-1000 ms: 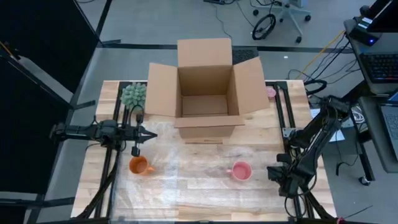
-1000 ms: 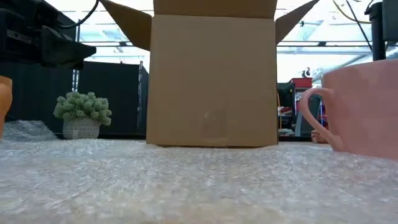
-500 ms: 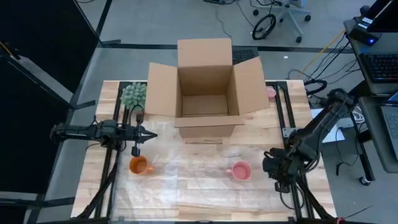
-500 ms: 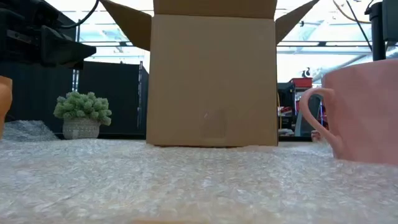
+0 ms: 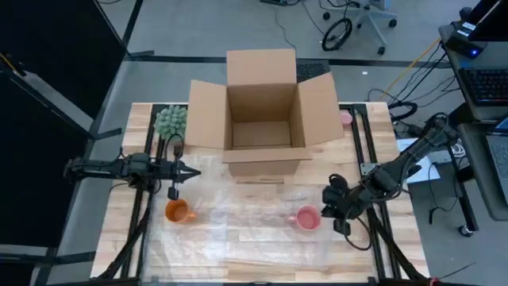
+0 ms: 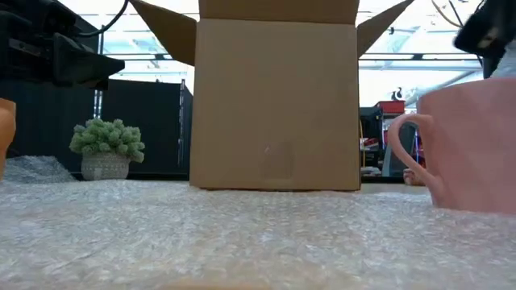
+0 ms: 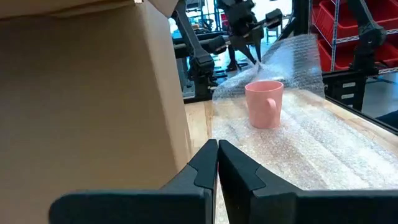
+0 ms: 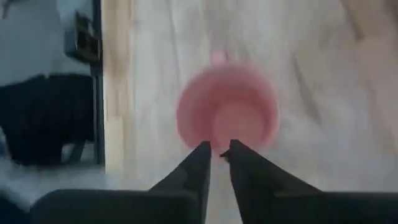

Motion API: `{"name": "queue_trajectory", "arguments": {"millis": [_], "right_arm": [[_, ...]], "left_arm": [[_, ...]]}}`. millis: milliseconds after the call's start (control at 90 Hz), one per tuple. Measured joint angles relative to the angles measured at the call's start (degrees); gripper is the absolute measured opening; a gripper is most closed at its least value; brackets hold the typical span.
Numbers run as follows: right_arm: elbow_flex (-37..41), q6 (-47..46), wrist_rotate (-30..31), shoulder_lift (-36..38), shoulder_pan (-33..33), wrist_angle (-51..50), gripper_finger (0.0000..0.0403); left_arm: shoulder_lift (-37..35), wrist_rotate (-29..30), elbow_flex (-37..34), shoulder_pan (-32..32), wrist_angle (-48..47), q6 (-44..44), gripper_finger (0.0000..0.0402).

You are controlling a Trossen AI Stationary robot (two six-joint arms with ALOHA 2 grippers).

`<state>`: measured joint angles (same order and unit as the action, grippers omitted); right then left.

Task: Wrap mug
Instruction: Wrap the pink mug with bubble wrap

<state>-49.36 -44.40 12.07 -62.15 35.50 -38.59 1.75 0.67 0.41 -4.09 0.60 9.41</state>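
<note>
A pink mug (image 5: 306, 218) stands upright on a sheet of bubble wrap (image 5: 238, 230) spread over the table's near half. My right gripper (image 5: 327, 205) hovers just right of and above the mug, shut on the wrap's right edge. The right wrist view looks down into the mug (image 8: 227, 115) past the nearly closed fingers (image 8: 217, 148). An orange mug (image 5: 176, 211) stands on the wrap's left part. My left gripper (image 5: 190, 171) hangs shut just beyond it, touching nothing. My right gripper pinches the bubble wrap's right edge (image 7: 261, 59) between its two fingers, which come from above, pointing down. That edge is lifted clear of the table. The wrap (image 7: 292, 56) rises as a loose slanting sheet on the mug's right side, while the rest stays flat under the mug.
An open cardboard box (image 5: 262, 111) stands at the table's far middle, flaps spread. A small green plant (image 5: 169, 121) in a pot sits at the far left. A small pink thing (image 5: 346, 117) lies right of the box.
My right gripper has gone from near the table's right edge toward the pink mug, to the left and a little farther back, taking the wrap's right edge with it. That edge has lifted off the table and come up beside the mug. The mug has stayed put.
</note>
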Motion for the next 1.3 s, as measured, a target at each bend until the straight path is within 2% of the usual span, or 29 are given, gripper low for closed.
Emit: {"name": "queue_trajectory", "arguments": {"millis": [189,333,422,622,744,878,1000,1189,1300], "right_arm": [[0.07,8.62,9.00,-1.73,-0.73,9.23,0.0100],[0.24,14.06,9.91,-3.54,-0.70,9.21,0.0120],[0.26,10.74,5.77,-2.30,-0.69,2.65,0.0130],[0.35,-5.81,-8.91,1.37,1.70,-12.33,0.0168],[0.59,-15.87,-12.59,1.61,6.59,-18.43,0.0195],[4.41,-24.57,-14.48,-0.27,14.07,-16.23,0.0211],[9.64,-29.97,-14.40,-3.92,19.02,-13.38,0.0210],[15.27,-31.76,-16.10,-9.82,23.53,-11.59,0.0198],[17.18,-30.16,-18.46,-12.37,24.78,-7.02,0.0190]], "left_arm": [[-0.01,0.02,-0.01,-0.01,0.00,0.00,0.0001],[0.01,0.00,-0.01,0.02,0.00,0.00,0.0001],[-0.02,0.00,0.00,0.01,0.00,0.00,0.0001],[0.00,0.00,-0.01,0.00,0.00,0.00,0.0001],[0.01,-0.01,-0.01,0.02,0.00,0.00,0.0001],[0.01,-0.01,-0.01,0.02,0.00,0.00,0.0001],[-0.02,-0.01,0.01,-0.01,0.00,0.00,0.0001],[0.01,-0.01,0.01,0.00,0.00,0.00,0.0001],[-0.02,0.00,0.00,0.02,0.00,0.00,0.0001]]}}
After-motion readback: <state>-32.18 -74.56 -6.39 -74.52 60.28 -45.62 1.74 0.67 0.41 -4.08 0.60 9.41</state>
